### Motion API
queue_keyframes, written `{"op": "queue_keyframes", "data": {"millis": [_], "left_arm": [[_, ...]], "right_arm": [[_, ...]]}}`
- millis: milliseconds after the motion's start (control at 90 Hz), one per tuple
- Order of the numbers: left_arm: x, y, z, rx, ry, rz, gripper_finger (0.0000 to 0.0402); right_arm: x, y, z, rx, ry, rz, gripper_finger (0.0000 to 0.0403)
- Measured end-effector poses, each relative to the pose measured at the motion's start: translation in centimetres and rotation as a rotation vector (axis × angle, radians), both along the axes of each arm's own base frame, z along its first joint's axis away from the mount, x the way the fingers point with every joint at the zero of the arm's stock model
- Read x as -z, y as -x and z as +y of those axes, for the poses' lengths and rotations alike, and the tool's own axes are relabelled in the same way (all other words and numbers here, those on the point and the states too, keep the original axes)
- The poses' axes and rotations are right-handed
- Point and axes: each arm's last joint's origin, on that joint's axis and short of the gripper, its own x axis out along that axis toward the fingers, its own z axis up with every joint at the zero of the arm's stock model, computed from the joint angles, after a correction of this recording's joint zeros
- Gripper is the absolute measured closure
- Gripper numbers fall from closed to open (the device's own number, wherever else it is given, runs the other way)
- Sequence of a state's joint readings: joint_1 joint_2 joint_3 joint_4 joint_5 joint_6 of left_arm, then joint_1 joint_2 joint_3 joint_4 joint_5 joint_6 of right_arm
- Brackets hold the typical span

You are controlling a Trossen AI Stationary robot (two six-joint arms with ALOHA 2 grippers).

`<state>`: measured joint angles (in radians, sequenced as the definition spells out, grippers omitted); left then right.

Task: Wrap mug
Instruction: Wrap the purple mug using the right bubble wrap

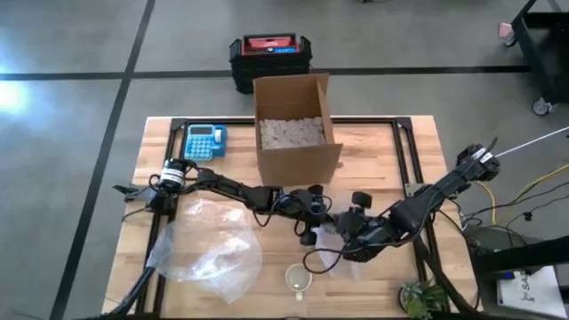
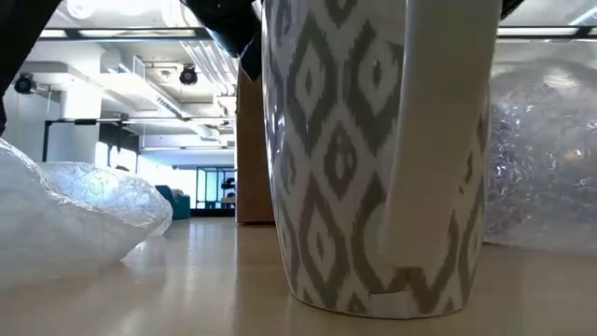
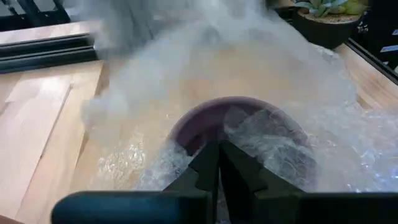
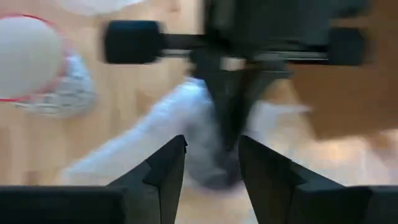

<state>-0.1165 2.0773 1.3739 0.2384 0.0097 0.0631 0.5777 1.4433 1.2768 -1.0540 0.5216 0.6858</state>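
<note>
The mug (image 1: 300, 279) is stood upright near the bubble wrap (image 1: 333, 247), which is pinched by the closed left gripper (image 3: 219, 163); the right gripper's (image 4: 212, 163) jaws are held open.

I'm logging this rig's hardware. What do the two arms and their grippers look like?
Both arms are dark, slim and jointed. The left arm has a silver-ringed base joint with thin black cables beside it. The right arm trails yellow and white cables. Each gripper has two flat, dark, wedge-shaped fingers.
</note>
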Motion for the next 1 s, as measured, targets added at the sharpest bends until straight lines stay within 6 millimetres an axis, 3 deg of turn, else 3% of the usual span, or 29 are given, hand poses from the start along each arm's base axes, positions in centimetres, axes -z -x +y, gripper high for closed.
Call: {"op": "queue_keyframes", "data": {"millis": [233,467,656,833,1000], "left_arm": [[0.0,0.0,0.0,0.0,0.0,0.0,0.0402],[0.0,0.0,0.0,0.001,-0.001,-0.006,0.0402],[-0.1,0.0,0.0,0.001,-0.001,-0.009,0.0402],[-0.4,0.2,0.0,0.002,-0.002,-0.007,0.0402],[-0.6,0.2,0.0,0.002,-0.002,-0.007,0.0402]], "right_arm": [[-0.2,3.6,-0.7,0.266,0.053,0.195,0.0323],[3.7,6.6,0.9,0.444,-0.134,0.436,0.0348],[8.1,8.8,0.8,0.545,-0.231,0.655,0.0284],[11.9,9.9,-0.2,0.523,-0.254,0.659,0.0208],[14.9,10.8,-0.9,0.467,-0.309,0.653,0.0171]]}}
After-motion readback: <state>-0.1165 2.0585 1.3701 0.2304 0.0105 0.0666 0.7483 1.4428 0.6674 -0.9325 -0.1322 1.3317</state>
